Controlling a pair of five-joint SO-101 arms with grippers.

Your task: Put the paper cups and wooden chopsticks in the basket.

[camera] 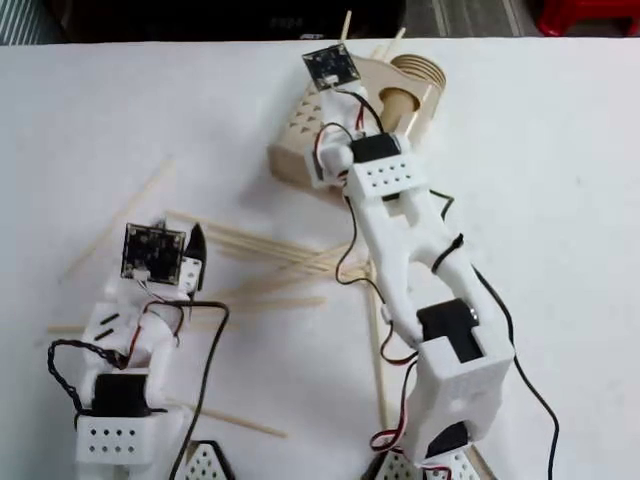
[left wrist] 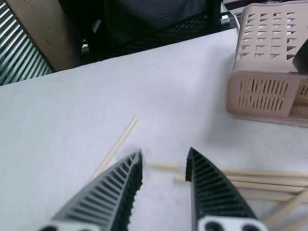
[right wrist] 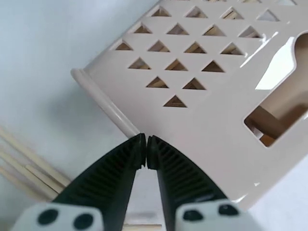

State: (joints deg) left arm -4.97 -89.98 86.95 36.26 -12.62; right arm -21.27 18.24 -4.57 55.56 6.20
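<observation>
The beige basket [camera: 300, 140] lies tipped at the table's far middle, with paper cups [camera: 405, 98] and a few chopsticks inside its mouth. My right gripper [right wrist: 146, 144] is shut, its tips right at the edge of the basket's base; I cannot tell whether they pinch it. A cup [right wrist: 279, 113] shows through the basket's handle hole. Several wooden chopsticks [camera: 270, 250] lie fanned between the arms. My left gripper [left wrist: 163, 159] hangs open over their near ends [left wrist: 260, 179], holding nothing. One chopstick [left wrist: 118, 143] lies apart beside its finger.
More loose chopsticks lie near the left arm's base [camera: 235, 420] and under the right arm [camera: 378, 350]. Black cables [camera: 205, 350] trail beside the left arm. The table's far edge runs just behind the basket; a dark chair [left wrist: 154, 24] stands beyond it.
</observation>
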